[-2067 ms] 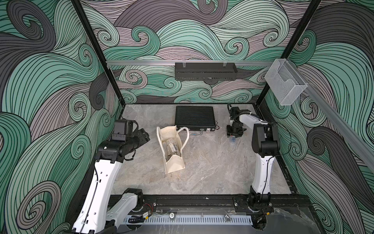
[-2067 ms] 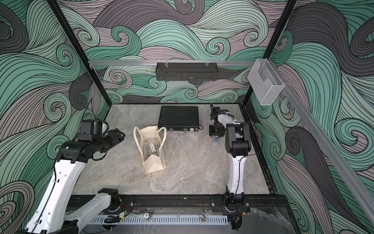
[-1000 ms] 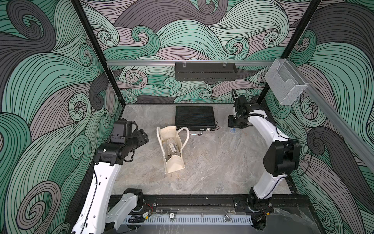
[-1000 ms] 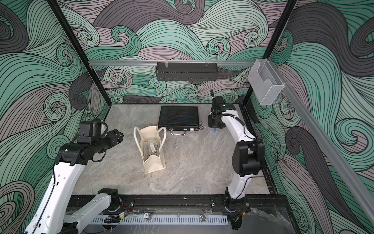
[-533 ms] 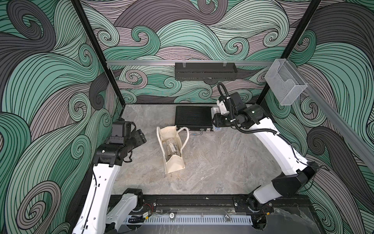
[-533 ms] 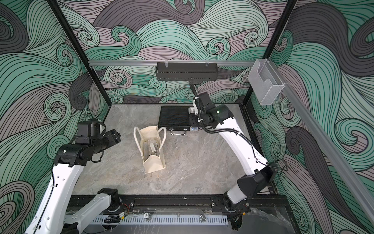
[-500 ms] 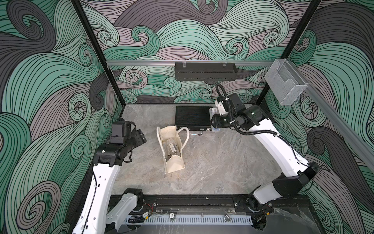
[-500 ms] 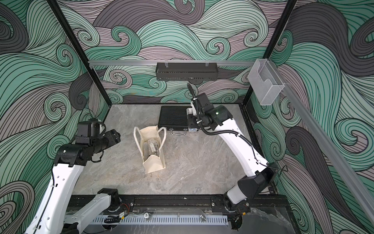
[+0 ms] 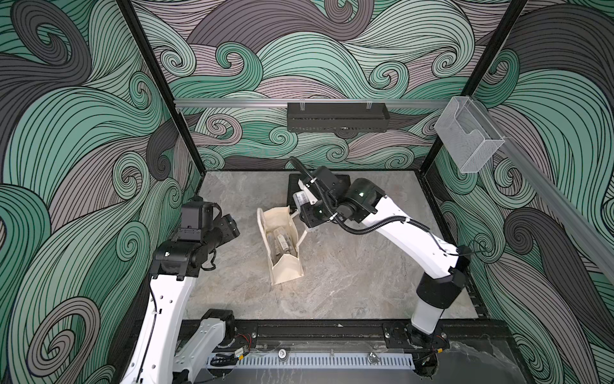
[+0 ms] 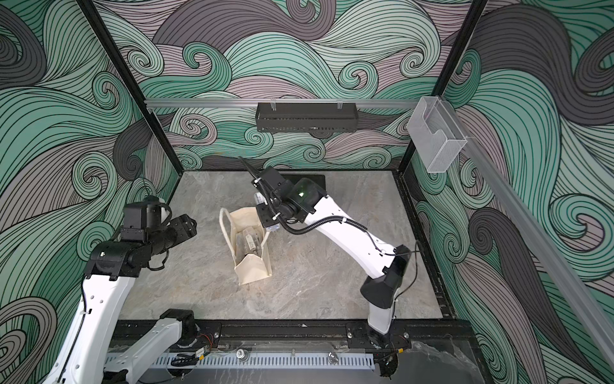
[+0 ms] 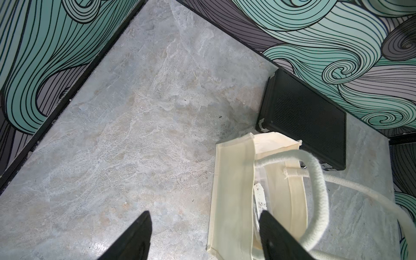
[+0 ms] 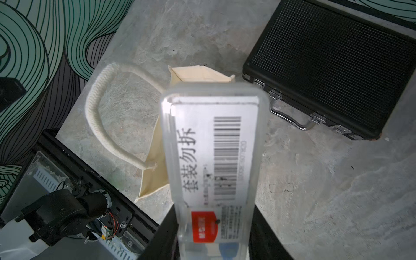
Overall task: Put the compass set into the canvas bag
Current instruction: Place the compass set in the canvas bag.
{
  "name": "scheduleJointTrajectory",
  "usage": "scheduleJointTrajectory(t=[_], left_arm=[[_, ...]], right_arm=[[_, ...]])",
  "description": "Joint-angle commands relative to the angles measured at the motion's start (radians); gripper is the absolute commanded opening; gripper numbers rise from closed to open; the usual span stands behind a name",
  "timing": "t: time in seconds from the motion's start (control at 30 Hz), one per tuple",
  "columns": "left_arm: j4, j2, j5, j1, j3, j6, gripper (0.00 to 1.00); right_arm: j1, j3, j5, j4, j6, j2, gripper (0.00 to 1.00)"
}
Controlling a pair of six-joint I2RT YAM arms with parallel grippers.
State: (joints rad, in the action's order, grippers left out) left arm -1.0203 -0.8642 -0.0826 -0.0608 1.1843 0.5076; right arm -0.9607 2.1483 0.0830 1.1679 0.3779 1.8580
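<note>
The compass set (image 12: pixel 213 157) is clamped in the right gripper (image 12: pixel 212 229) above the far rim of the canvas bag (image 9: pixel 285 266), near the black briefcase (image 12: pixel 326 67); the left gripper (image 11: pixel 204 216) is spread, separated from the bag by bare tabletop (image 9: pixel 332 282).

- The canvas bag (image 9: pixel 286 266) stands at the centre of the frame on the grey marbled surface (image 9: pixel 349 282), mouth up, with small cases (image 9: pixel 283 240) lying inside.
- The right pincer (image 9: pixel 305 214), just to the upper right of the bag's mouth, holds the compass set (image 9: pixel 300 198), a clear case with a barcode label.
- The left pincer (image 9: pixel 231 227) hangs left of the bag, apart from it.
- A black briefcase (image 9: pixel 344 179) lies behind the right arm, mostly hidden.
</note>
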Motion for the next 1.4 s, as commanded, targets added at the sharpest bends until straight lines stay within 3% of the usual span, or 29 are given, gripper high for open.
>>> scheduleJointTrajectory(t=[0.0, 0.17, 0.83, 1.07, 1.37], left_arm=[[-0.031, 0.017, -0.014, 0.007, 0.014, -0.011, 0.76], [-0.034, 0.024, -0.014, 0.007, 0.006, -0.010, 0.76], [-0.034, 0.021, -0.016, 0.007, -0.037, -0.010, 0.76], [-0.027, 0.010, -0.015, 0.007, -0.030, -0.005, 0.76], [-0.018, -0.032, 0.003, 0.007, 0.042, -0.012, 0.76]], right_arm=[[-0.036, 0.111, 0.012, 0.065, -0.001, 0.080, 0.43], [-0.061, 0.242, -0.019, 0.109, 0.005, 0.209, 0.43], [-0.050, 0.274, -0.063, 0.115, 0.099, 0.476, 0.47], [-0.052, 0.307, -0.037, 0.118, 0.082, 0.446, 0.64], [-0.063, 0.313, 0.037, 0.105, 0.021, 0.304, 0.68]])
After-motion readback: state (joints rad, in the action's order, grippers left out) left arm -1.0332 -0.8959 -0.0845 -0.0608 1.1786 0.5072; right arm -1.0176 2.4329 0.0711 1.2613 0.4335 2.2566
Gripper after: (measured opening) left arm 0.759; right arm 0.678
